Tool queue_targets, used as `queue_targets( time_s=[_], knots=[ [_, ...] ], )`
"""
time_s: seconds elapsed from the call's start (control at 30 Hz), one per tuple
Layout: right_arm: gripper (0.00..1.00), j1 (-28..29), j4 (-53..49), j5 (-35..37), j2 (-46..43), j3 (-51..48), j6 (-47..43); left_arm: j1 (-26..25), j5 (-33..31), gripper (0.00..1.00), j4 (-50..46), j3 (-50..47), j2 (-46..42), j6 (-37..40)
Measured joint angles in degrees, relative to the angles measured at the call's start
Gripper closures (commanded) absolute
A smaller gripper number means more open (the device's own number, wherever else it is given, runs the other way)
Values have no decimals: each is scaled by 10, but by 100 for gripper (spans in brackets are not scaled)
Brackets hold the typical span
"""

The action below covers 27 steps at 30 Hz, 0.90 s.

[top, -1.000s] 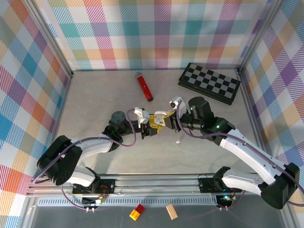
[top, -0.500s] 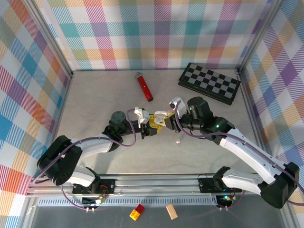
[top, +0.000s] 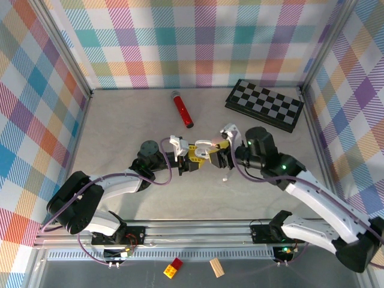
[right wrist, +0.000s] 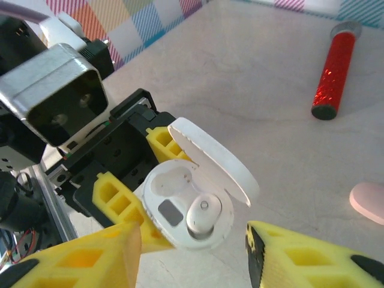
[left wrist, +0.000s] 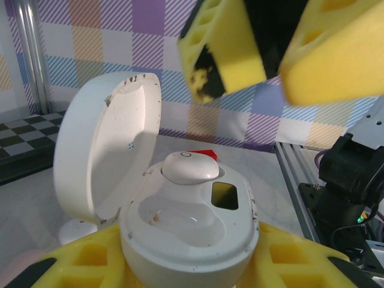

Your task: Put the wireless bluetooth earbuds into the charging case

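Observation:
My left gripper is shut on the base of a white charging case and holds it up with the lid swung open. One white earbud sits in a slot of the case, also seen as the bud. The other slot is empty. My right gripper hovers just above the case, open, with nothing between its yellow fingers. From above, the case lies between the left gripper and the right gripper. Another white earbud lies on the table.
A red glitter cylinder lies behind the grippers. A folded chessboard rests at the back right. A pale pink rounded thing lies on the table beside the case. Checked walls enclose the table.
My right gripper has gone from shut to open and drawn back a little to the right of the case. The left gripper and the case have stayed put.

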Motion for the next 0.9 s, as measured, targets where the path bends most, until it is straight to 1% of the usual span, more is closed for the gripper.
queue_targets(
  time_s=[0.1, 0.2, 0.33, 0.43, 0.53, 0.67, 0.8, 0.9],
  knots=[
    [47, 0, 12, 21, -60, -44, 9, 4, -2, 65, 2, -1, 0, 0],
    [47, -4, 16, 43, -103, -90, 30, 13, -4, 65, 10, -6, 0, -2],
    [44, -22, 24, 65, -125, -157, 70, 22, -8, 65, 16, -10, 0, -3],
    [44, -54, 37, 67, -118, -212, 112, 24, -9, 65, 17, -14, -1, -4],
    [45, -86, 44, 65, -75, -241, 156, 24, -9, 65, 16, -18, -8, -4],
    [45, -106, 50, 47, 26, -242, 194, 26, -13, 65, 15, -21, -24, -4],
    [45, -106, 47, 18, 148, -209, 197, 27, -13, 65, 15, -24, -34, -4],
    [42, -106, 48, 5, 225, -169, 195, 27, -13, 65, 15, -24, -34, -4]
  ],
)
